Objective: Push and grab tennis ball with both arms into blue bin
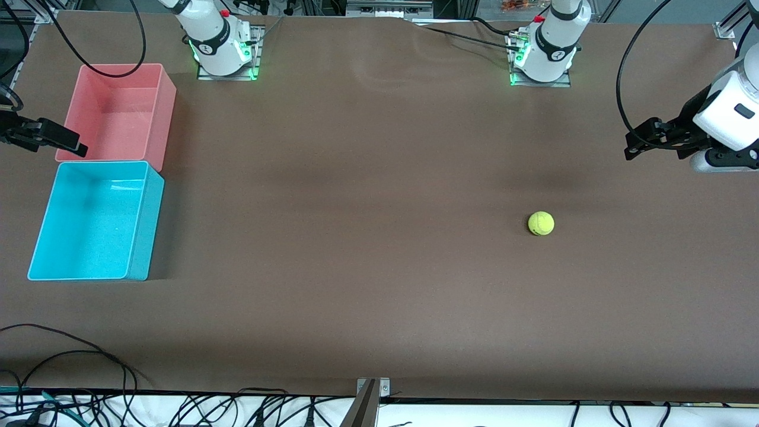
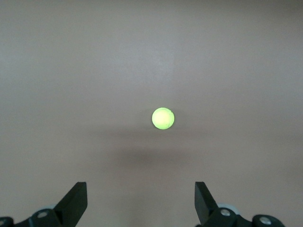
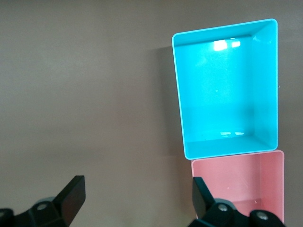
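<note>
- The left arm is cut by the front view's edge; its base, lower arm, wrist and the left claw show there.
- The right claw enters at that view's edge over the pink bin; its arm is partly out of frame.
- In the left wrist view the tennis ball glows washed out, and its seam cannot be told.
- In the right wrist view the pink bin is cut off by the picture's edge and partly hidden by a claw finger.
- Both wrist views show only the claws' fingertips.
</note>
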You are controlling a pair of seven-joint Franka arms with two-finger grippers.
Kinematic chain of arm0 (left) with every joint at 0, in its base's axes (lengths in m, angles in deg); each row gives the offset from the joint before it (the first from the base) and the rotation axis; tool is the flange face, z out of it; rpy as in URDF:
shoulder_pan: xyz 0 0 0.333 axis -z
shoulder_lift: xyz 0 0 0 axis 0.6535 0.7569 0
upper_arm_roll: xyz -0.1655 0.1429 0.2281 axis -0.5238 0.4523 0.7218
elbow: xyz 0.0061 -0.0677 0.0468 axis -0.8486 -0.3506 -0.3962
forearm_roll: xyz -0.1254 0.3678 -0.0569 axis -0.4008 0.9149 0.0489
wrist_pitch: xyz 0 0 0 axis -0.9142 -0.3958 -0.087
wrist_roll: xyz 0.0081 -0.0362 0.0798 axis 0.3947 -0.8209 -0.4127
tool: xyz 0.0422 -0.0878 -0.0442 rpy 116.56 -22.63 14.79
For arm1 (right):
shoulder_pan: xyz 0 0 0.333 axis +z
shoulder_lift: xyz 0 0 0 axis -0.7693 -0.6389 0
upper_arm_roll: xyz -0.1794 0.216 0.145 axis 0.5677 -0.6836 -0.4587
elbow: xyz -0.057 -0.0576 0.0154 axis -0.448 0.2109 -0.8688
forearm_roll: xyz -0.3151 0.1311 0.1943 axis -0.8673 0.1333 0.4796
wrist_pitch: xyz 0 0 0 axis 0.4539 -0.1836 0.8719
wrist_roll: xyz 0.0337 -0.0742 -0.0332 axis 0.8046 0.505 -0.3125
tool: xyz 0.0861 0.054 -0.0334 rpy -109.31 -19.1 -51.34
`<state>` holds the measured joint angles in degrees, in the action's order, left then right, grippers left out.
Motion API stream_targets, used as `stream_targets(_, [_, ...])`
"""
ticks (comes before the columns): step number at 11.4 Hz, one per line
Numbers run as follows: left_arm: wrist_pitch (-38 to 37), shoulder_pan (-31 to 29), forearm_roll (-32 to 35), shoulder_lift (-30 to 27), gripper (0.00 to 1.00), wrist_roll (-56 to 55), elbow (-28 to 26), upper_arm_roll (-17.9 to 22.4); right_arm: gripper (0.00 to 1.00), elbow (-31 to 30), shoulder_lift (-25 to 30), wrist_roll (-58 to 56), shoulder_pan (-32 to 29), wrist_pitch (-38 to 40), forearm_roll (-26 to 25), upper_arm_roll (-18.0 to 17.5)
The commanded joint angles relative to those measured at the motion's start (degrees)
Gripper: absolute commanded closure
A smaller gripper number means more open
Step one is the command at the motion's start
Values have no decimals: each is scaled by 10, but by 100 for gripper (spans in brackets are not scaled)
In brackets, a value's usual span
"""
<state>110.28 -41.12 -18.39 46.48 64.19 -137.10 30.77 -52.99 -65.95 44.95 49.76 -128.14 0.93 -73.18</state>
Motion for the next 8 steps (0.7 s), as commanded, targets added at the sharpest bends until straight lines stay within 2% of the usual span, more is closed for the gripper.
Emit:
stream_targets(1, [-14, -2, 15, 7, 0, -2, 19, -5, 0, 12, -4, -9, -3, 7, 8, -1])
stream_targets(8, [-13, -5, 15, 7, 0, -13, 18, -3, 0, 12, -8, -8, -4, 6, 8, -1])
